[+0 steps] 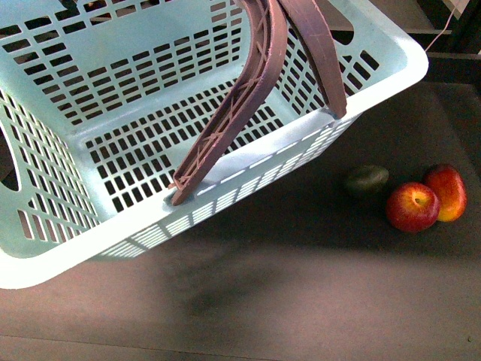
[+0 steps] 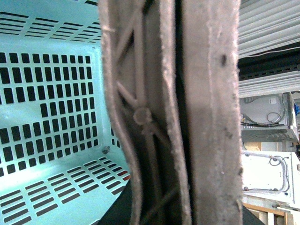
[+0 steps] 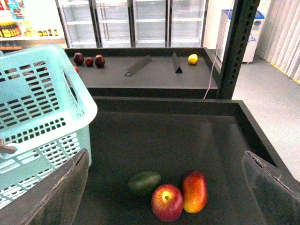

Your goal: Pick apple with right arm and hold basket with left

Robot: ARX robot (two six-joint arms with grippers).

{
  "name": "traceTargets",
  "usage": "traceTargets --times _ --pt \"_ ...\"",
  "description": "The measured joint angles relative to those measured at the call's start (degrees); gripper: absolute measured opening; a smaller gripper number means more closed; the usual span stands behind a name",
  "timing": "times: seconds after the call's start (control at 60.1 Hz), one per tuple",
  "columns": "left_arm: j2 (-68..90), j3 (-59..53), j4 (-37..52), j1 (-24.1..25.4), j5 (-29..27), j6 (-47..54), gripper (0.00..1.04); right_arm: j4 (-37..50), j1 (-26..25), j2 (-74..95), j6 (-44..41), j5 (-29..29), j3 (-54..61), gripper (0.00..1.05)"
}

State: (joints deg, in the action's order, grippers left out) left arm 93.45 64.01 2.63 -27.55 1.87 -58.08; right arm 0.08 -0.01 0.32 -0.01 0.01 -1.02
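Jaws first, right arm: the right gripper [image 3: 165, 157] stands wide apart, both fingers [image 3: 61, 194] bare with nothing between them, hanging above the dark tray [image 3: 164, 131]. Straight below that gap, at 6 o'clock in the right wrist view, sits the apple [image 3: 166, 202], red with a yellowish patch round its stem dimple, resting on the tray floor and apart from both fingers.

Pressed against the apple's side is the elongated red-orange fruit [image 3: 194, 191]. On its other side lies the dark green fruit [image 3: 144, 183], just beside it, though I can't be sure they touch.

Over to the front view: the apple [image 1: 412, 207] lies out at 3 o'clock. The elongated fruit [image 1: 447, 192] is at its 2 o'clock and the green fruit [image 1: 367, 180] at its 10 o'clock, all three on the tray [image 1: 301, 286].

On the left arm, the jaws are clamped on the basket's handles. What fills the left wrist view is the pair of brown handles [image 2: 154, 112], squeezed together right up against the lens, with the turquoise lattice wall of the basket [image 2: 47, 117] behind them at 9 o'clock.

From the front, the basket [image 1: 45, 271] takes up everything from 8 round to 1 o'clock. It sits tilted, with its handles [image 1: 248, 98] drawn up together towards 12, and it is empty inside. It stands well apart from the fruit.
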Motion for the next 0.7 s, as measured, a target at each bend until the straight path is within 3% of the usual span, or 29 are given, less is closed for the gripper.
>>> traceTargets --times 0.067,0.166,0.216,0.283,0.449,0.699 --pt "0.0 0.0 0.0 0.0 0.0 0.0 0.15 -0.5 0.1 0.3 0.4 0.7 -0.2 0.96" --pt "0.0 0.0 0.0 0.0 0.0 0.0 0.15 -19.8 1.4 12.6 6.8 12.2 -8.2 0.96" --pt "0.0 0.1 0.0 0.0 0.0 0.0 0.15 -24.1 0.2 17.5 8.2 12.3 -9.9 0.96" --pt "0.0 0.1 0.0 -0.1 0.1 0.1 0.15 -23.7 -2.0 22.2 8.4 10.0 -9.9 0.96" --pt "0.0 0.2 0.0 -0.1 0.0 0.2 0.15 -9.9 -6.9 34.2 4.7 5.3 -9.9 0.96" --pt "0.0 0.2 0.0 -0.1 0.0 0.2 0.15 26.5 -8.7 73.3 -8.4 -1.4 -12.6 0.96"
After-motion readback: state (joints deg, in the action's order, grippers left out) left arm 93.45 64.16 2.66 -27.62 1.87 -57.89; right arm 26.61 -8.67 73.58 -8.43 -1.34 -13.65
